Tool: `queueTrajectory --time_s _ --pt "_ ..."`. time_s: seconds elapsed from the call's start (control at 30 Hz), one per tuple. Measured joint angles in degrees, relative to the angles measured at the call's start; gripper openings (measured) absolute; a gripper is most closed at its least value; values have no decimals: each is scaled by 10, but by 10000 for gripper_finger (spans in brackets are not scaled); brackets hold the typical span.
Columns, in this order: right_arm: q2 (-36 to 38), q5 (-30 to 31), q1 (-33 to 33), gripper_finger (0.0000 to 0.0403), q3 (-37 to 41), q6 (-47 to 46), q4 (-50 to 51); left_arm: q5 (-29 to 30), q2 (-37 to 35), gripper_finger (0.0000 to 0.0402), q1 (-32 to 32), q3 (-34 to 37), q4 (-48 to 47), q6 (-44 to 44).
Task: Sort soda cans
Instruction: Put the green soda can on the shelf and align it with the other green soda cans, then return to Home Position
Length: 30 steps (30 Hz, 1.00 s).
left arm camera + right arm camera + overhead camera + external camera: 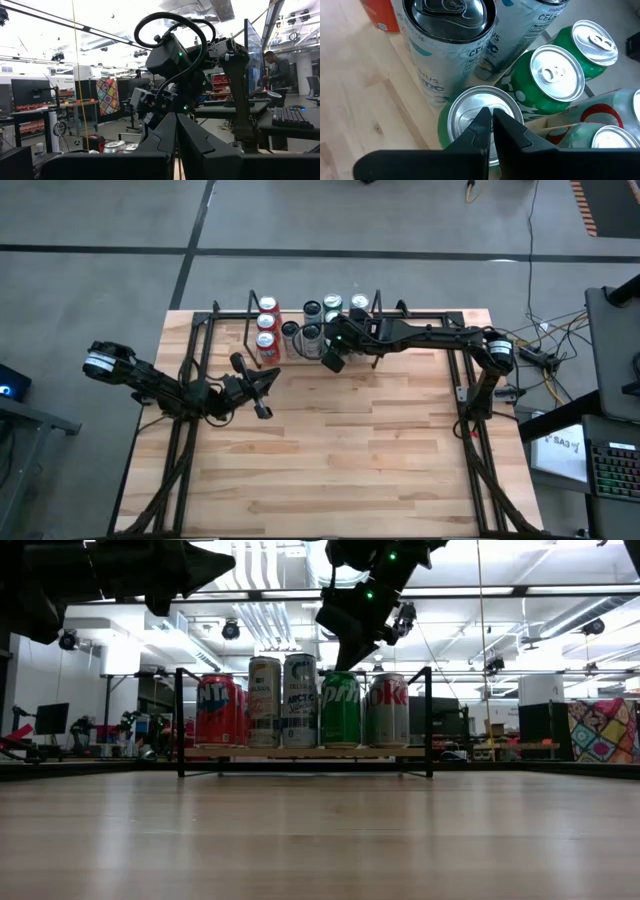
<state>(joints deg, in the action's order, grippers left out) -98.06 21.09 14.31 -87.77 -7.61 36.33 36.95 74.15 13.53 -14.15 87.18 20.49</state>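
You had the soda cans (310, 325) clustered at the worktop's (340, 450) far edge; your right end effector (490, 116) hovered closed, empty, over a green can (470, 112); left end effector (262, 392) waited closed mid-worktop.

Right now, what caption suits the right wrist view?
Shut right pincer hovering above a silver-topped green metal can among clustered soda cans.

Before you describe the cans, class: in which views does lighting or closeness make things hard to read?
Low view: bright ceiling lights leave both arms dark silhouettes, though the soda cans stay readable. Left wrist view: the left gripper is a dark shape against a bright room. Right wrist view: the right gripper hangs so near a can top that labels are cropped.
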Motion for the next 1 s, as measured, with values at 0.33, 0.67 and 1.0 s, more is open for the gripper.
queueTrajectory --time_s 0.33,0.67,1.0 --pt "7 0 0 9 0 7 -2 0 0 0 0 0 0 0" --pt "49 0 -4 9 -14 25 -5 0 0 0 4 0 0 -19" --pt "85 -3 9 9 -14 23 -1 0 -47 0 34 0 2 -26"
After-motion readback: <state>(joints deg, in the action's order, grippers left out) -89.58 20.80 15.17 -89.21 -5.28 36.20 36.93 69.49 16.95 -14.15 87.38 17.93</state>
